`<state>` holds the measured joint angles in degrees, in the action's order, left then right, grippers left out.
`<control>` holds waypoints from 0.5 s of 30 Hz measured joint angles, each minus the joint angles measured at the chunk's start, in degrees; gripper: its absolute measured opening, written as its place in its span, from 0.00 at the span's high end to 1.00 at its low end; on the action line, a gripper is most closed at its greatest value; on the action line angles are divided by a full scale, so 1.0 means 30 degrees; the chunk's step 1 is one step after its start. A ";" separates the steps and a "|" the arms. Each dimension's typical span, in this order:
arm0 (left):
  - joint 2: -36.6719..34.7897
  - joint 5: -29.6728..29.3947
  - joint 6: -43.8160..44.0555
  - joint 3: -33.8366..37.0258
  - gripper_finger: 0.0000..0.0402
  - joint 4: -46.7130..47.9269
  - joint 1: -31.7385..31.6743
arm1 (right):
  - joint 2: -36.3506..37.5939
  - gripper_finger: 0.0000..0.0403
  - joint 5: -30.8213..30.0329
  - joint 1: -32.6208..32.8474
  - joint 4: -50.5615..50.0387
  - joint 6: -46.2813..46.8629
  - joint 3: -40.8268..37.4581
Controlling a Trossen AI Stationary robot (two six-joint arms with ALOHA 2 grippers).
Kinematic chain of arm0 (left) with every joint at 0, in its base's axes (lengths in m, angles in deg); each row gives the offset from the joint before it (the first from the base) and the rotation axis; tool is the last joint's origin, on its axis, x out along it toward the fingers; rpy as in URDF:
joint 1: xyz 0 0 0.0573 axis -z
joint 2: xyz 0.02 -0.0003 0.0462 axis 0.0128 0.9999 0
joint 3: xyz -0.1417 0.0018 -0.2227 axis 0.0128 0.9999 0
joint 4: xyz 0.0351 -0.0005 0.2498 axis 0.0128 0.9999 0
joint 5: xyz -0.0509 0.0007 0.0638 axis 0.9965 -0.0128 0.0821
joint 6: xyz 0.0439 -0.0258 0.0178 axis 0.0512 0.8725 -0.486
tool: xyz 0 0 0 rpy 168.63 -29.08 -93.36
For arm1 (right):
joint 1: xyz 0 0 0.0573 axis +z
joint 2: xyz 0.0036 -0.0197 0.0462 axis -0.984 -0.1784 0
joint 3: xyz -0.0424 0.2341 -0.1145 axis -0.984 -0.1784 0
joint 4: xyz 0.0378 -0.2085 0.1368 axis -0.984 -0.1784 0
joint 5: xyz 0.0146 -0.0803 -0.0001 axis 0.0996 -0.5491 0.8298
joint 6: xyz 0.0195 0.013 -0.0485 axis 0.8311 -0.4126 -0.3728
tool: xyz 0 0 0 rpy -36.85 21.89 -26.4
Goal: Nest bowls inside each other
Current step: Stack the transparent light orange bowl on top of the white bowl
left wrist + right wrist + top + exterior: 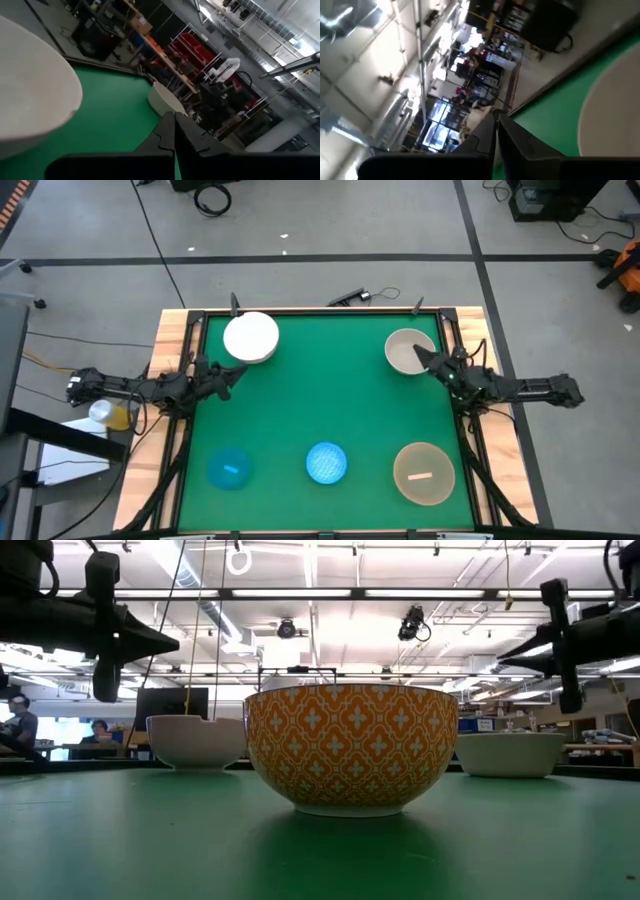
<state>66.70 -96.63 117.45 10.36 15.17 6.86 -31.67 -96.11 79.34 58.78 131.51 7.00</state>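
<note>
Five bowls stand on their bases on the green table [330, 395]. A white bowl [250, 337] is at the far left and a cream bowl [406, 350] at the far right. Along the near edge are a plain blue bowl [229, 468], a blue speckled bowl [326, 462] with an orange patterned outside [350, 745], and a wider tan bowl [424, 472]. My left gripper [240, 370] is shut, level, high beside the white bowl [35, 100]. My right gripper [420, 356] is shut, level, high over the near rim of the cream bowl [615, 110].
A black frame [170, 340] borders the table. Open green surface lies in the middle between the far and near bowls. A yellow object [112, 414] sits off the table by the left arm. People [20, 720] sit in the room beyond.
</note>
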 joint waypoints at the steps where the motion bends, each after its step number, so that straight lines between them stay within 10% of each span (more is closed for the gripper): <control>1: 0.0000 0.0210 0.0384 0.0000 0.99 -0.0005 0.0006 | -0.0250 0.93 0.0280 -0.0091 -0.0141 0.0193 0.0000; 15: 0.0771 0.3286 -0.1396 -0.3893 0.97 0.4987 -0.0007 | -0.7877 0.98 0.7809 0.0156 0.2118 0.1851 0.5482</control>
<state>69.01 -86.78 113.26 -1.31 30.13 6.84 -55.30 -72.69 79.81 65.13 137.06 23.45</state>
